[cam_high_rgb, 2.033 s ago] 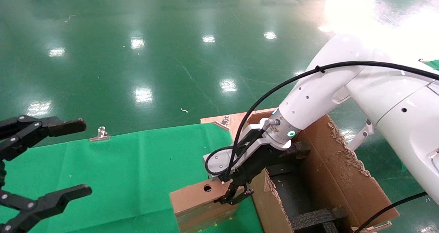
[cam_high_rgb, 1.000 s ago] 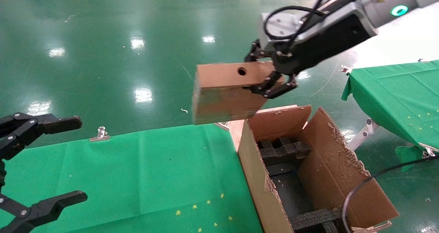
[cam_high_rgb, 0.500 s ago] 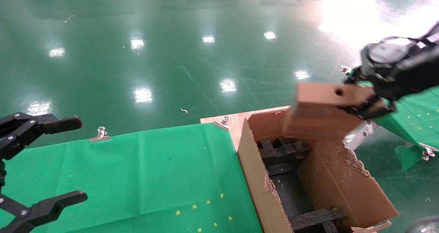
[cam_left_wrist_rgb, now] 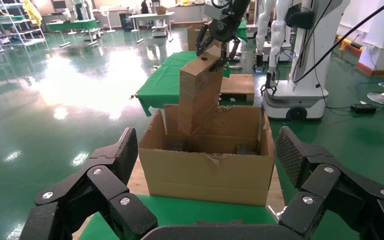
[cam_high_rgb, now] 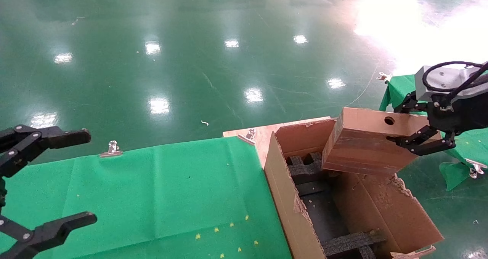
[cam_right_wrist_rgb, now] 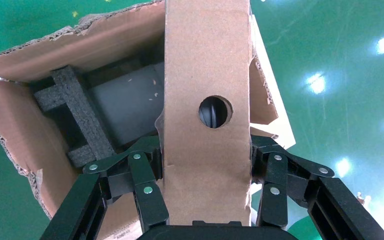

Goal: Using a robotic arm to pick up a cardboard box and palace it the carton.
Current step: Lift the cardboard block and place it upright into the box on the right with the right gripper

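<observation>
Change: a second ago I had the cardboard box (cam_high_rgb: 362, 146) high over the far edge of the green cloth (cam_high_rgb: 152, 198); now it hangs lower, over the far end of the carton (cam_high_rgb: 282, 198), on its right side
Right gripper (cam_high_rgb: 413, 131): my fingers (cam_right_wrist_rgb: 140, 180) clamp the cardboard box across its two broad faces near the narrow face with the round hole (cam_right_wrist_rgb: 215, 112), and I am holding it clear of everything
Cardboard box: its lower edge overlaps the carton's far right flap (cam_high_rgb: 385, 202) in the head view; whether they touch I cannot tell
Carton: open, black foam dividers (cam_high_rgb: 309, 167) at the far end and the near end, a bare slot between them
Left gripper (cam_high_rgb: 45, 183): parked wide open over the green cloth, well apart from the work
Meaning: pickup and carry are done; I judge the box sits too far right and must shift toward the slot before lowering, or it may catch on the torn flap
</observation>
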You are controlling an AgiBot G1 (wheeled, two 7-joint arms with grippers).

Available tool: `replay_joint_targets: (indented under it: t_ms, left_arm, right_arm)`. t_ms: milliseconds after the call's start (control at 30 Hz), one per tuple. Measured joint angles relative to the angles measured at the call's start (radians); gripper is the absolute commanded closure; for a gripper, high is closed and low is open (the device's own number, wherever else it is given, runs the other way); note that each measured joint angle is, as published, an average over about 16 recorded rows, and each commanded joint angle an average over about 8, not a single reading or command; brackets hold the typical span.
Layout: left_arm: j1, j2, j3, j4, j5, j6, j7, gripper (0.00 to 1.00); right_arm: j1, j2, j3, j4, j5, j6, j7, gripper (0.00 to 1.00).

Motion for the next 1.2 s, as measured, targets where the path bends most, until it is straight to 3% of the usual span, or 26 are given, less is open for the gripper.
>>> replay_joint_targets:
  t_ms: [167, 333, 667, 867, 1033, 1200]
  left_arm:
    - [0.0, 0.0, 0.0, 0.0, 0.0, 0.0, 0.0, 0.0]
    - [0.0, 0.0, 0.0, 0.0, 0.0, 0.0, 0.0, 0.0]
    - [0.0, 0.0, 0.0, 0.0, 0.0, 0.0, 0.0, 0.0]
    - [0.0, 0.0, 0.0, 0.0, 0.0, 0.0, 0.0, 0.0]
    - [0.0, 0.0, 0.0, 0.0, -0.001, 0.0, 0.0, 0.0]
    - [0.0, 0.0, 0.0, 0.0, -0.001, 0.0, 0.0, 0.0]
  right_arm:
    - [-0.022, 0.001, -0.002, 0.003, 0.019, 0.03, 0.076, 1.0]
    - [-0.054, 0.016, -0.011, 0.047, 0.03, 0.083, 0.235, 1.0]
    - [-0.1, 0.114, -0.053, 0.278, -0.028, 0.231, 0.744, 1.0]
    - [-0.107, 0.184, -0.074, 0.412, -0.089, 0.295, 0.999, 1.0]
    - [-0.112, 0.22, -0.083, 0.47, -0.112, 0.324, 1.119, 1.0]
    - [-0.114, 0.23, -0.087, 0.485, -0.122, 0.334, 1.148, 1.0]
